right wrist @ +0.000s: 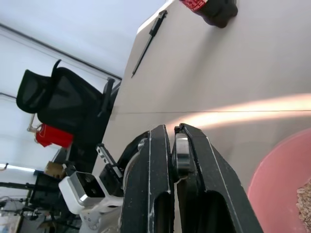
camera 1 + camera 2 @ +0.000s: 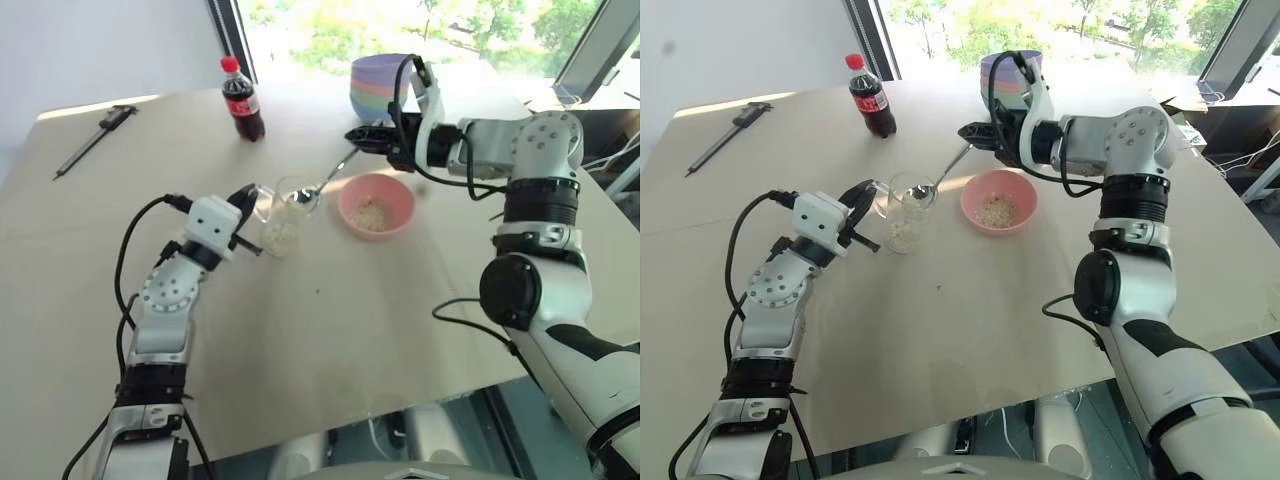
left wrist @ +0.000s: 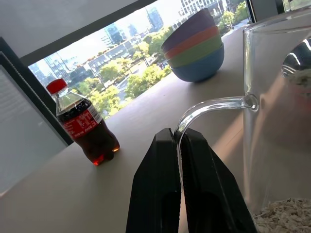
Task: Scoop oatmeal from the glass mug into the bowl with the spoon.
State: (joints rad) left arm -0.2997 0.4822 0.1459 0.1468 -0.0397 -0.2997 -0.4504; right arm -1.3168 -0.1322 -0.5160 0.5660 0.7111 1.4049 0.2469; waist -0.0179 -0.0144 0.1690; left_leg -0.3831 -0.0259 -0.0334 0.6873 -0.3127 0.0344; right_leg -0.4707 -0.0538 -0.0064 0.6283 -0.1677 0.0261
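The clear glass mug (image 2: 286, 214) is on the table's middle, with pale oatmeal (image 3: 286, 214) at its bottom. My left gripper (image 3: 179, 138) is shut on the mug's thin handle (image 3: 209, 108). The silver spoon (image 2: 327, 180) slants down from my right gripper (image 2: 357, 136), which is shut on the handle's end. The spoon's oval bowl (image 3: 297, 65) is inside the mug's mouth, above the oats. Just right of the mug sits the pink bowl (image 2: 376, 205) with a small heap of oatmeal (image 2: 373, 215) in it.
A cola bottle (image 2: 243, 100) stands behind the mug. A stack of coloured bowls (image 2: 376, 86) sits at the far edge behind my right gripper. A dark caliper-like tool (image 2: 95, 140) lies at the far left. The near half of the table (image 2: 330, 330) is bare.
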